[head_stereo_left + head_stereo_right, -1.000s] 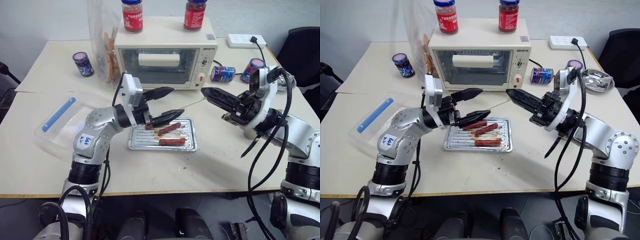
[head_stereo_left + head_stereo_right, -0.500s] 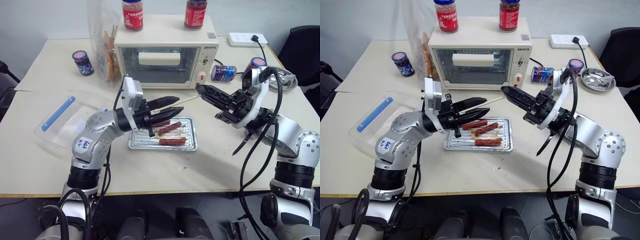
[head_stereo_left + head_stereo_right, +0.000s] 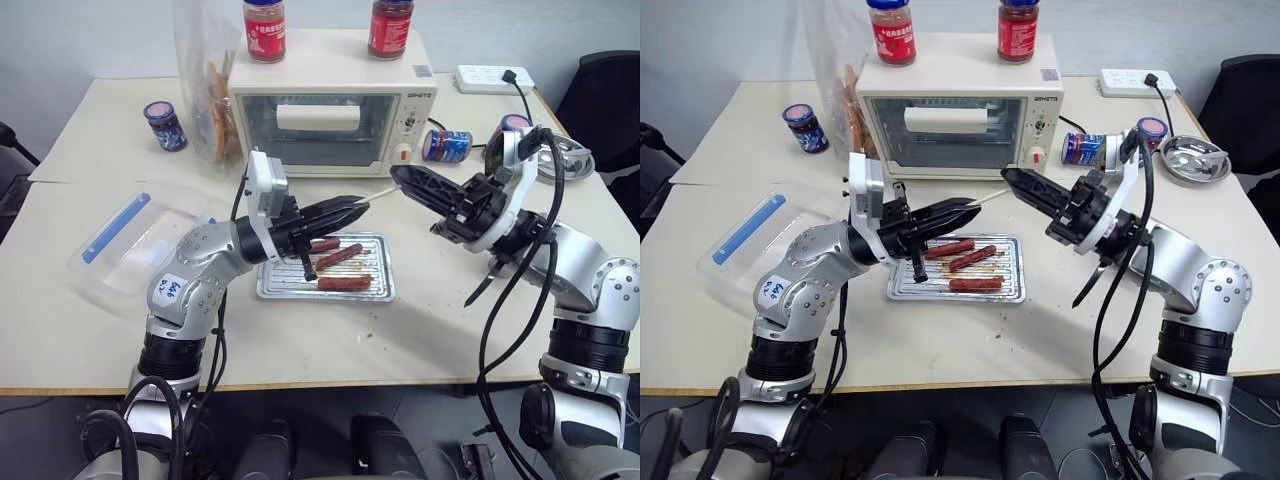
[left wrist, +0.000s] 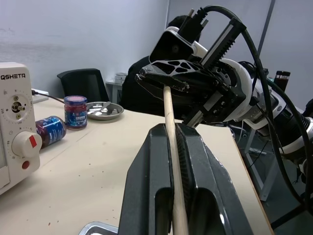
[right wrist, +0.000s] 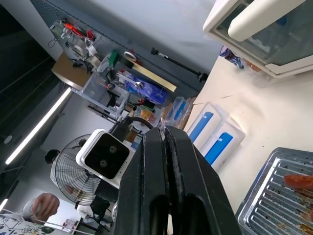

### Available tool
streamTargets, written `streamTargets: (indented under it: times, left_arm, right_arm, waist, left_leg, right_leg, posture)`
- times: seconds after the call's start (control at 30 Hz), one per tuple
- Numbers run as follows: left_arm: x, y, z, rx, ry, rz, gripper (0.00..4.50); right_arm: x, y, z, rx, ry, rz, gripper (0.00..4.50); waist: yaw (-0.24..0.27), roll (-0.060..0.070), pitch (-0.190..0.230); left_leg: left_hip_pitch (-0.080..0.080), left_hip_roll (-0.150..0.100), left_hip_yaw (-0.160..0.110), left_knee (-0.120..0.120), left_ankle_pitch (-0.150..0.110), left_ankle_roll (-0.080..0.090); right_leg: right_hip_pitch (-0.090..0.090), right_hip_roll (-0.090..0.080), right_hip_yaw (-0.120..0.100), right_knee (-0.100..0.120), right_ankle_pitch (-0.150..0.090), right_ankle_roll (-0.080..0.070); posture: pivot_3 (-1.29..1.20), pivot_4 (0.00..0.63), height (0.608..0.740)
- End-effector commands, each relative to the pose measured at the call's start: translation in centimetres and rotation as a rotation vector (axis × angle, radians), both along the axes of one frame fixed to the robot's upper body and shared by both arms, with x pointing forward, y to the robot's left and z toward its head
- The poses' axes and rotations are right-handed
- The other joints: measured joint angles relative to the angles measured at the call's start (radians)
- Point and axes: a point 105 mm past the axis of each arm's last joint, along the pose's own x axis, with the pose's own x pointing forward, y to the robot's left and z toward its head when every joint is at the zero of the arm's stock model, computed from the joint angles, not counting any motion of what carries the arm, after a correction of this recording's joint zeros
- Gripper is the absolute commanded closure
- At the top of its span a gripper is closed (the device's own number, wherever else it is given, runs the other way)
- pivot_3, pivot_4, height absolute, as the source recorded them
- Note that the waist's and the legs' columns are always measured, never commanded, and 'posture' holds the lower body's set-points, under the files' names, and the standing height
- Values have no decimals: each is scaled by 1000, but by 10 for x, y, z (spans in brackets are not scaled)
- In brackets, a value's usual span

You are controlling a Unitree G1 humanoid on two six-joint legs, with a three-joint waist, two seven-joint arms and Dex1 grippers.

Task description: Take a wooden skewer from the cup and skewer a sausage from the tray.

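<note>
Near the left edge of the cream tabletop (image 3: 420,330) lies a clear plastic box with a blue clip (image 3: 118,240). Right of it, the left gripper (image 3: 352,208) hangs above the flat rectangular silver baking tray (image 3: 379,289) at the table's middle, its two black fingers pressed together on a thin pale wooden skewer (image 3: 380,194). On the tray's ridged bottom lie three short reddish-brown sausages (image 3: 343,283). The skewer runs rightward to the right gripper (image 3: 398,176), whose black fingers are shut with nothing between them, in front of the cream toaster oven (image 3: 330,120) at the table's far edge. A shallow round steel bowl (image 3: 1196,160) sits near the far right corner.
</note>
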Motion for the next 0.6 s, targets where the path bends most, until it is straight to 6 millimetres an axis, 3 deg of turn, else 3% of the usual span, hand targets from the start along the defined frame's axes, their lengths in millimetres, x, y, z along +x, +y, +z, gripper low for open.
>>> streamTargets:
  times: [0.03,0.13,0.3,0.4,0.6]
  left_arm:
    - [-3,6,16,-38,-46,6,4477]
    - [2,10,14,-4,-47,44,4500]
    - [3,22,13,26,-32,78,4500]
    - [0,33,10,57,-24,96,4500]
    - [-23,81,-7,184,32,173,4500]
  right_arm:
    - [-6,-2,12,16,-50,-8,4500]
    - [-5,-5,12,24,-44,-18,3866]
    - [-5,-5,6,-108,-34,-34,2571]
    - [-3,-5,4,-220,-60,-51,2571]
    - [14,7,-30,-856,-422,-109,2571]
  waist:
    - [0,0,0]
    - [-1,0,0]
    - [0,0,0]
    - [-2,0,0]
    - [-19,2,1]
  left_leg:
    - [0,0,0,0,0,0]
    - [0,0,0,0,0,0]
    - [0,0,0,0,0,0]
    - [0,0,0,0,0,0]
    - [-1,1,2,-3,0,0]
  right_leg:
    - [0,0,0,0,0,0]
    - [0,0,0,0,0,0]
    - [0,0,0,0,0,0]
    - [0,0,0,-1,0,0]
    - [-4,1,2,-1,0,0]
  posture:
    - [0,150,740]
    - [0,150,740]
    - [0,150,740]
    - [0,150,740]
    - [0,150,740]
